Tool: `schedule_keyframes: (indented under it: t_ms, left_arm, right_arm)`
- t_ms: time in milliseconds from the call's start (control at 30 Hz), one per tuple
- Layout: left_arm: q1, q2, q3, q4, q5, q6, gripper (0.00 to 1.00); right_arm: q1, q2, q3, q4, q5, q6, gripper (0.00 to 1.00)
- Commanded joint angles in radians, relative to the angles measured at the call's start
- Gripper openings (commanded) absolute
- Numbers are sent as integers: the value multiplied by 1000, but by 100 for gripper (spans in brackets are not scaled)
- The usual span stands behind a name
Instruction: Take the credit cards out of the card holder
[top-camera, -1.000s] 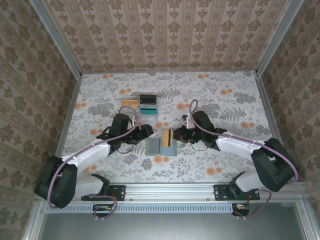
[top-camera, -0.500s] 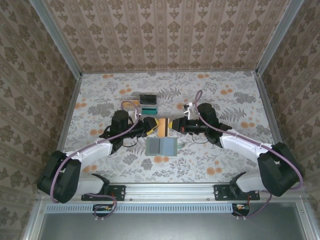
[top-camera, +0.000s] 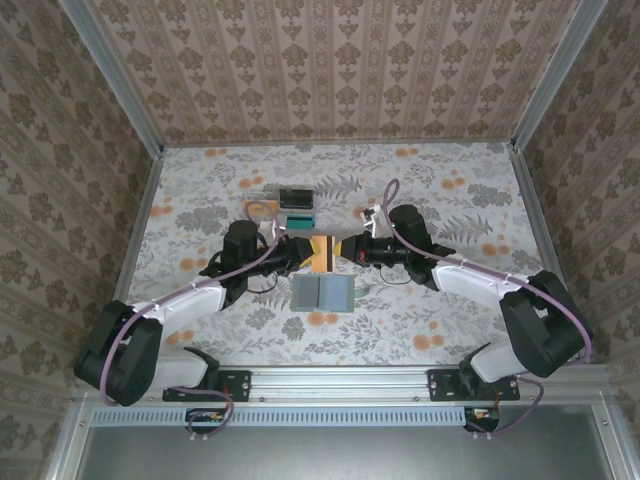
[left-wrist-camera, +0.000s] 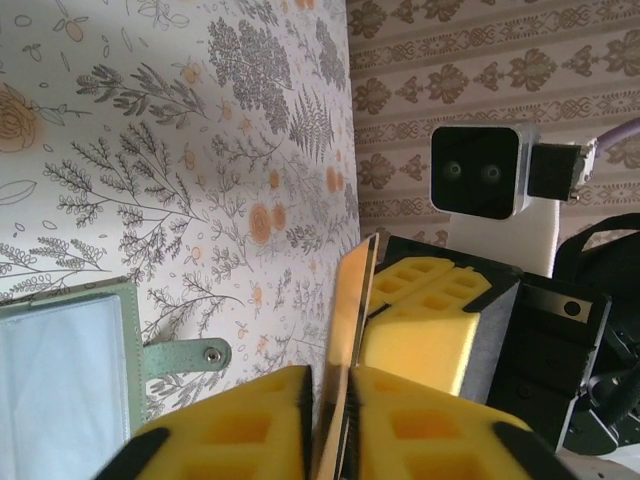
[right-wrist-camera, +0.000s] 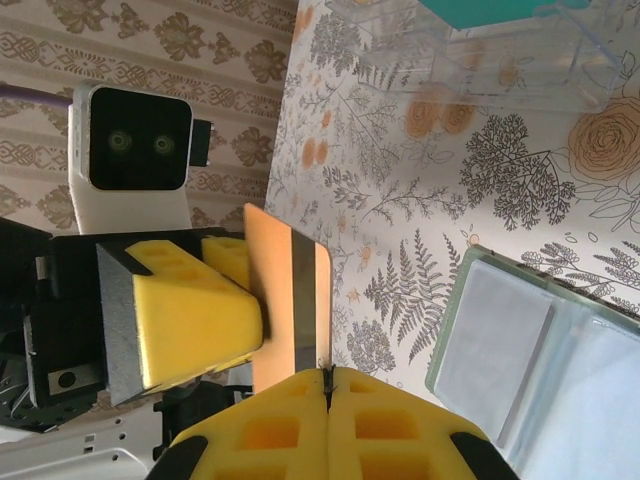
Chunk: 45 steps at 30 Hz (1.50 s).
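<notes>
Right wrist: thin orange credit card (right-wrist-camera: 290, 300) between right hand's (right-wrist-camera: 328, 378) yellow foam pads (right-wrist-camera: 270, 430)

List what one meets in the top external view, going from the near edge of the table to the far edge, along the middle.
card holder, lying open → credit card → clear tray
</notes>
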Motion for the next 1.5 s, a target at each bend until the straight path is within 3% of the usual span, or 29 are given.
schedule_keyframes:
  t_ms: [0,33,133,267,367,467,600,767,833,1033,1467]
  left_arm:
    - [-7,-11,13,32,32,9,11]
    - [-7,-15,17,21,30,12,7]
    - [-5,-33,35,-50,22,49,0]
    - [15,-61,64,-160,19,112,0]
    - [41,-96,124,-363,4,237,0]
    - [62,-127,227,-653,-46,442,0]
    - [81,-141,366,-937,-221,687,0]
    - [125,-148,463,-1062,-436,936,0]
    - [125,-155,475,-1060,-518,1050,0]
    - [112,-149,496,-1036,-627,1514,0]
    - [102,-8,453,-866,-772,2257,0]
  right_arm:
    - [-4,22,31,26,-21,6,0]
    - [-4,24,32,24,-19,4,3]
    - [-8,26,34,1,-14,-12,25]
    - [-25,10,34,-61,-6,-43,64]
    - [-42,-30,31,-137,20,-84,87]
    - [-53,-82,43,-236,52,-147,100]
    - [-64,-129,61,-325,81,-206,100]
    - [-84,-172,77,-382,108,-243,100]
    - [-90,-187,87,-408,123,-263,100]
    - [-122,-222,112,-465,136,-312,100]
    - [-203,-237,137,-487,102,-340,100]
